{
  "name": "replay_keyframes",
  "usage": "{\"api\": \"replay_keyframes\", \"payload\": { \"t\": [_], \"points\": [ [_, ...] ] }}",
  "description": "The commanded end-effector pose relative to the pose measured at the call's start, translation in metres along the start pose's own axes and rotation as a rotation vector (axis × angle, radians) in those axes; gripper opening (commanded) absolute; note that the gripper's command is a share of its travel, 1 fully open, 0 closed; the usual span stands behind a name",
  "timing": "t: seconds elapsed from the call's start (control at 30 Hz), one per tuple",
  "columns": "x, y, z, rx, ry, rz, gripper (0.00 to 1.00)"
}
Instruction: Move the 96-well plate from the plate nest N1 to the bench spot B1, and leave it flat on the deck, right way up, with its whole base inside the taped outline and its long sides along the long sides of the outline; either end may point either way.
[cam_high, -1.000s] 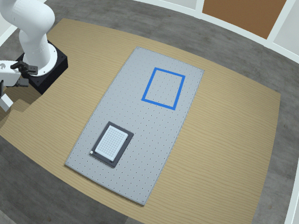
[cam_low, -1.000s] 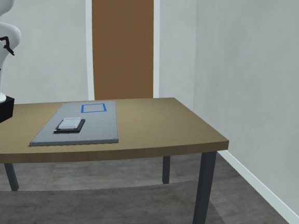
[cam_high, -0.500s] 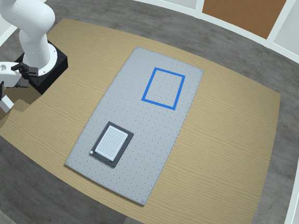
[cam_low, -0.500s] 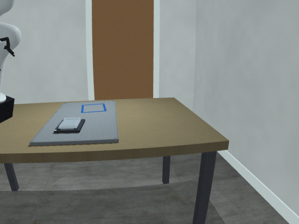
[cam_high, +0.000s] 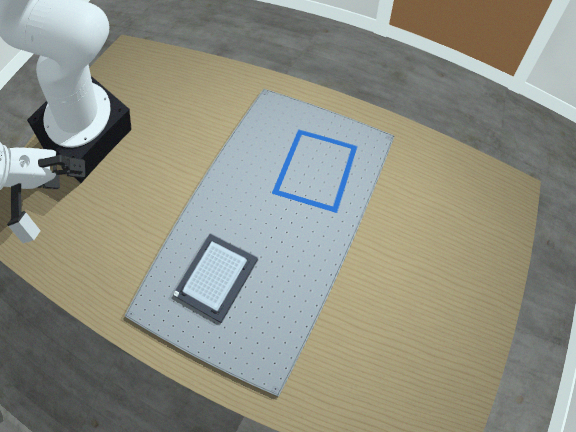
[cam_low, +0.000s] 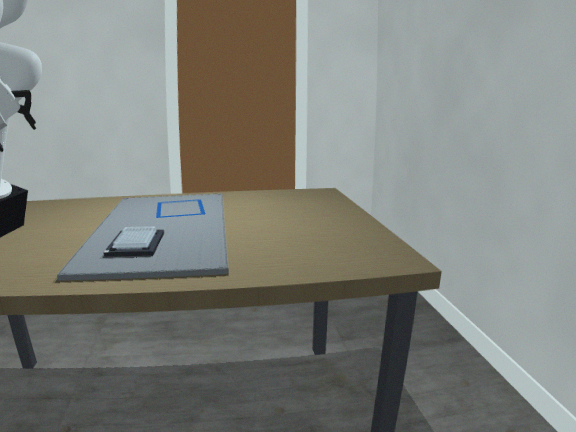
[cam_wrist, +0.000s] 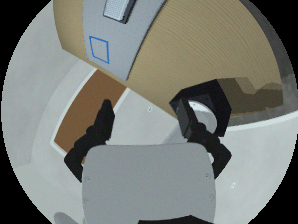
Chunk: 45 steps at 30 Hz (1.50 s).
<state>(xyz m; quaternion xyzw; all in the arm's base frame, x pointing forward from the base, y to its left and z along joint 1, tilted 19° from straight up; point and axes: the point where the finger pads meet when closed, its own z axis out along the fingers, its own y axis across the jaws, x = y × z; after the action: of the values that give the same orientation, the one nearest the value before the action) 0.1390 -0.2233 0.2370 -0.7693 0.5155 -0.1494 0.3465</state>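
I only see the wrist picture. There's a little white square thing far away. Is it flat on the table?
Observer: The 96-well plate sits flat in a dark plate nest on the grey deck.
Operator: Is the robot's hand close to it?
Observer: No. The tool is open, holds nothing, and hangs beside the arm's black base, off the deck.
Operator: Is anything in the blue square?
Observer: No, the taped outline shows only bare deck inside.

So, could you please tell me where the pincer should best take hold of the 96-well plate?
Probably from straight above, across its two long sides: the 96-well plate lies flat in the dark nest, whose frame surrounds its base, so only the upper walls stand free. The open pincer is still far off.
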Motion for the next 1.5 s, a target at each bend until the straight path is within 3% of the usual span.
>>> {"api": "replay_keyframes", "payload": {
  "t": [0.0, 0.1, 0.17, 0.27, 0.33, 0.47, 0.53, 0.63, 0.7, 0.8, 0.87, 1.03, 1.1, 1.2, 1.27, 1.4, 1.47],
  "points": [
    [0.016, 0.002, 0.011, -0.074, -0.007, 0.061, 1.0],
    [0.024, 0.002, 0.016, -0.074, -0.007, 0.061, 1.0],
    [0.032, 0.001, 0.021, -0.125, -0.001, 0.102, 1.0],
    [0.038, 0.001, 0.026, -0.125, -0.001, 0.102, 1.0],
    [0.046, 0.0, 0.032, -0.173, 0.011, 0.141, 1.0],
    [0.052, -0.001, 0.036, -0.173, 0.011, 0.141, 1.0],
    [0.06, -0.003, 0.042, -0.218, 0.028, 0.179, 1.0],
    [0.067, -0.004, 0.047, -0.218, 0.028, 0.179, 1.0],
    [0.074, -0.007, 0.054, -0.26, 0.051, 0.214, 1.0],
    [0.08, -0.009, 0.059, -0.26, 0.051, 0.214, 1.0],
    [0.088, -0.012, 0.066, -0.298, 0.078, 0.248, 1.0],
    [0.094, -0.014, 0.071, -0.298, 0.078, 0.248, 1.0],
    [0.101, -0.018, 0.078, -0.332, 0.11, 0.28, 1.0],
    [0.107, -0.022, 0.084, -0.332, 0.11, 0.28, 1.0],
    [0.113, -0.026, 0.091, -0.362, 0.145, 0.311, 1.0],
    [0.119, -0.03, 0.098, -0.362, 0.145, 0.311, 1.0],
    [0.125, -0.035, 0.105, -0.387, 0.184, 0.34, 1.0]
  ]
}}
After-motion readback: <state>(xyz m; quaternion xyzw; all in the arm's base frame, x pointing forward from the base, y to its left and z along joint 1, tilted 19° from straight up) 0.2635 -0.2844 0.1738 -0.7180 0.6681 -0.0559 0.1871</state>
